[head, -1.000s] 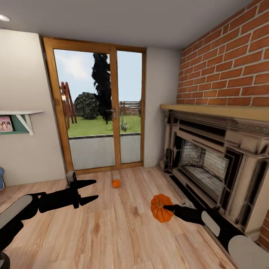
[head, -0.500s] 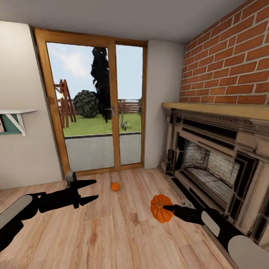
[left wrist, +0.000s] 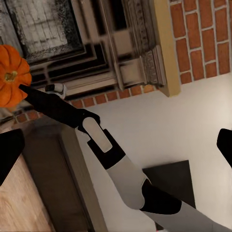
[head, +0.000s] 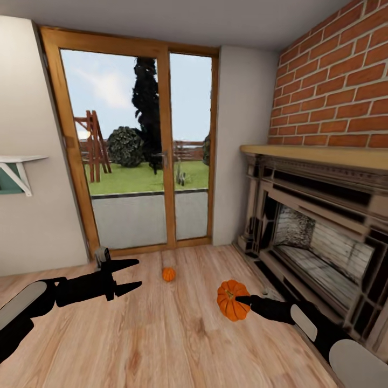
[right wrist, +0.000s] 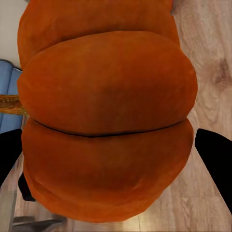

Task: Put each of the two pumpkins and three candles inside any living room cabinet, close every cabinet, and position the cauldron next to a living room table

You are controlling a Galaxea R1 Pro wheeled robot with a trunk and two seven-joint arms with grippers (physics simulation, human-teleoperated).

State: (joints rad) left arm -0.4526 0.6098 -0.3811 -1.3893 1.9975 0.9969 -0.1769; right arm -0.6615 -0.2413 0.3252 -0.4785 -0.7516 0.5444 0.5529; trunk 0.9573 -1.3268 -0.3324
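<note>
My right gripper (head: 237, 299) is shut on a bright-orange ribbed pumpkin (head: 231, 299), held above the wooden floor in front of the fireplace. Up close in the right wrist view, this pumpkin (right wrist: 104, 116) sits between the black fingertips (right wrist: 215, 154). The left wrist view shows the same pumpkin (left wrist: 12, 75) at the end of my right arm. A second, small pumpkin (head: 168, 274) lies on the floor near the glass door. My left gripper (head: 133, 276) hangs open and empty over the floor at the left. A brown cabinet shows in the left wrist view; the candles and the cauldron are out of view.
A wood-framed glass patio door (head: 137, 145) fills the far wall. A stone fireplace (head: 318, 237) with a wooden mantel stands under a brick wall at the right. A white wall shelf (head: 19, 164) juts out at the left. Bare wooden floor (head: 161, 334) lies ahead.
The whole head view has shifted: the door and fireplace look closer, so the camera moved. Both arms keep their pose, and the right gripper still holds the pumpkin.
</note>
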